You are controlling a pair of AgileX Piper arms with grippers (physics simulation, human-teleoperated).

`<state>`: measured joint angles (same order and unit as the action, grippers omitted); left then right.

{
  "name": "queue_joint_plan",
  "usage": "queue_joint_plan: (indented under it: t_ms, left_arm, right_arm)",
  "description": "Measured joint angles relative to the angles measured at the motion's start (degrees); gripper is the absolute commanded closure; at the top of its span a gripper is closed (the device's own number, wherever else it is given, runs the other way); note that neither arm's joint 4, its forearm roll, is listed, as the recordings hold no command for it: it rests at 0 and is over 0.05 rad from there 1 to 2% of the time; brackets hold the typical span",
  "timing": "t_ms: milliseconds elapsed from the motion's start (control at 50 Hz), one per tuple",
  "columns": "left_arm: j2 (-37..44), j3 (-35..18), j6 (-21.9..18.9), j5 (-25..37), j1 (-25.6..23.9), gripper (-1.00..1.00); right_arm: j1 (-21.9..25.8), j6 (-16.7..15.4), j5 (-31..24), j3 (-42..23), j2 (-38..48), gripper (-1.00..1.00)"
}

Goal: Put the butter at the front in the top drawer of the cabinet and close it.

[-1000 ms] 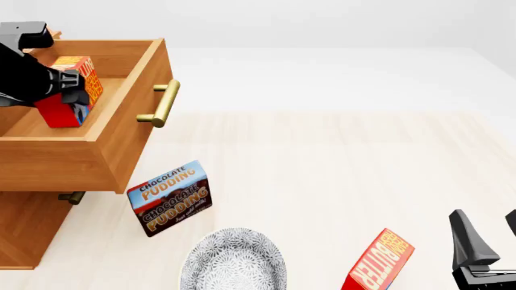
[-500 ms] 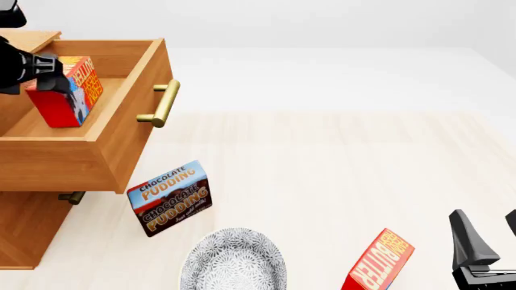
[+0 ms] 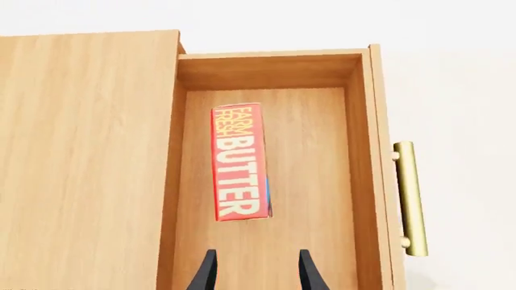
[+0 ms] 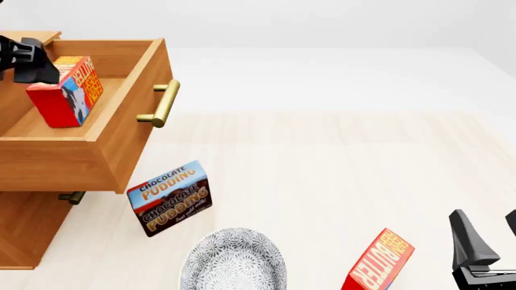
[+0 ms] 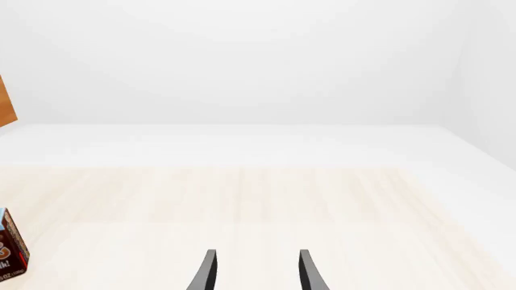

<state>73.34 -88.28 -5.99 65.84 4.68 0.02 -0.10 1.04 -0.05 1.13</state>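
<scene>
Butter [image 3: 239, 161] sits on the floor of the open top drawer [image 3: 363, 181], and my left gripper [image 3: 256, 272] is spread and empty above it, so placing looks done. Next I need to push the drawer front or handle [image 4: 161, 104] shut; right gripper [image 5: 256, 270] is spread, idle over the desk.

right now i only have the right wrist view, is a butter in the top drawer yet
Observer: Yes, one butter carton sits inside the top drawer.
Operator: is the left hand holding it
Observer: No. The left hand is open above the drawer, its fingers clear of the carton.
Operator: drawer closed?
Observer: No, it is pulled well out of the cabinet, and its brass handle juts over the table.
</scene>
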Motion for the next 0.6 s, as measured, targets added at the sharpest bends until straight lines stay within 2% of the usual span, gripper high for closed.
queue_joint_plan:
  t_ms: [300,600]
  left_arm:
    - [-3.3,-2.7,-3.4,3.0,-4.0,-1.0]
    - [-3.7,-7.6,-5.5,3.8,-11.9,-1.0]
  right_arm:
    - [0.0,0.0,0.2,0.0,0.2,-1.0]
    - [0.0,0.0,0.4,0.0,0.4,-1.0]
